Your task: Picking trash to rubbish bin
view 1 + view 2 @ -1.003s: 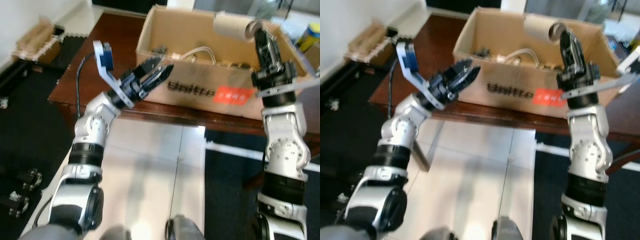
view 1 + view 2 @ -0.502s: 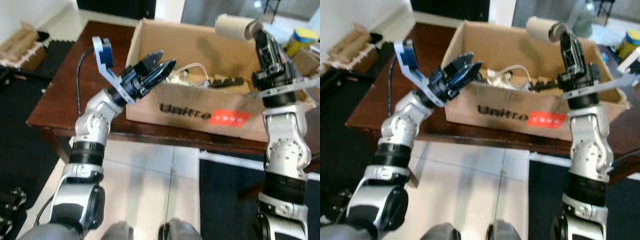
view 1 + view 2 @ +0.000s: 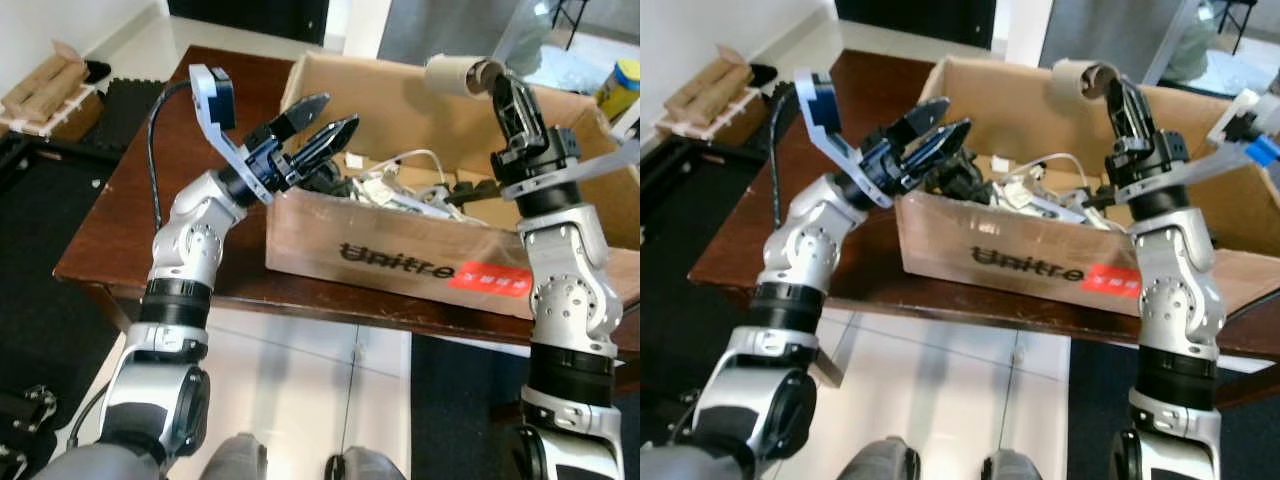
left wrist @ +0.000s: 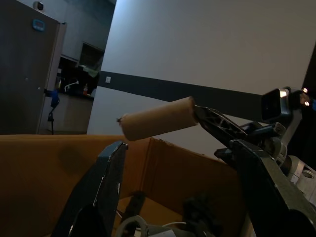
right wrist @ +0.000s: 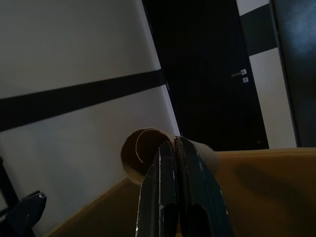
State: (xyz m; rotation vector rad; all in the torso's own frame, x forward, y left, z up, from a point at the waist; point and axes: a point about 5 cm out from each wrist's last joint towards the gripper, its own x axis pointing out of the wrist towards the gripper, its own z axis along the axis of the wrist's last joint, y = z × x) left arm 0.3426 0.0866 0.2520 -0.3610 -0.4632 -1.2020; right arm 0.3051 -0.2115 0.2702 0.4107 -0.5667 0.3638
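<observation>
While the open cardboard box (image 3: 400,255) sits on the dark wooden table (image 3: 140,215), it holds a tangle of white cables (image 3: 400,180) and black cords and plugs (image 3: 470,190) piled along its near wall, which carries black lettering and a red label (image 3: 490,280). Its far inner wall is bare brown card.

Above the box's right half, the right claw (image 3: 497,78) is raised upright and clamped on a cardboard tube (image 3: 455,75): its fingers are pressed together over the wall of the tube at one open end, as the right wrist view shows (image 5: 148,158). From that pinched end the tube's long axis runs roughly level and reaches toward the robot's left, with its free end hanging over the box interior, well above the cables. In the left wrist view the tube (image 4: 158,118) lies nearly horizontal, slightly higher at the gripped end.

Over the box's left corner, the left claw (image 3: 315,125) points toward the box interior with its fingers spread apart and nothing between them.

A yellow and blue container (image 3: 620,85) stands beyond the box on the right.
</observation>
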